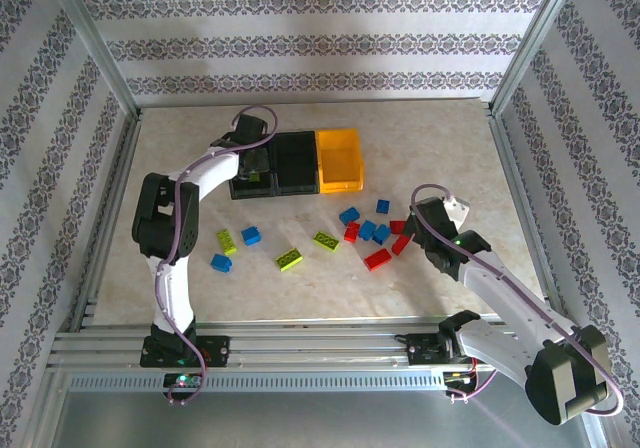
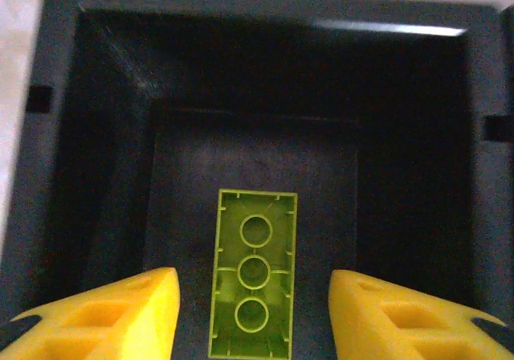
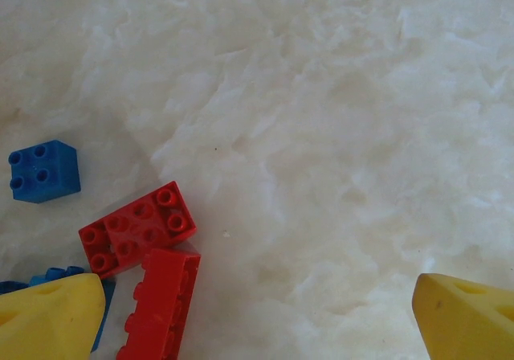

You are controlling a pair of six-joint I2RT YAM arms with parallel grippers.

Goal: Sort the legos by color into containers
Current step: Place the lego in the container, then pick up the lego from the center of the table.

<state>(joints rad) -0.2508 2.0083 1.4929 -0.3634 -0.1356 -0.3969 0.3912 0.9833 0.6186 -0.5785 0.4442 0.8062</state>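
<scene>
The left gripper (image 2: 253,286) hangs released over the left black bin (image 2: 96,135), its yellow fingers (image 2: 120,316) about half open. Between them, touching neither, a lime brick (image 2: 254,273) lies hollow side up on the bin floor, toward 6 o'clock in the wrist view. From above, that bin sits at 11 o'clock on the desk (image 1: 450,148), with the middle black bin (image 1: 296,163) joined at its 3 o'clock side and the yellow-orange bin (image 1: 340,181) next along. Loose on the desk at 6 o'clock of the bins lie three lime legos (image 1: 289,259) and two blue legos (image 1: 251,235). At 3 o'clock of these is a mixed huddle of blue and red legos (image 1: 377,259). The right gripper (image 3: 259,288) is also released, over bare desk. In its wrist view two red bricks (image 3: 138,227) touch each other at 8 o'clock, and a square blue brick (image 3: 44,171) sits apart at 9 o'clock.
</scene>
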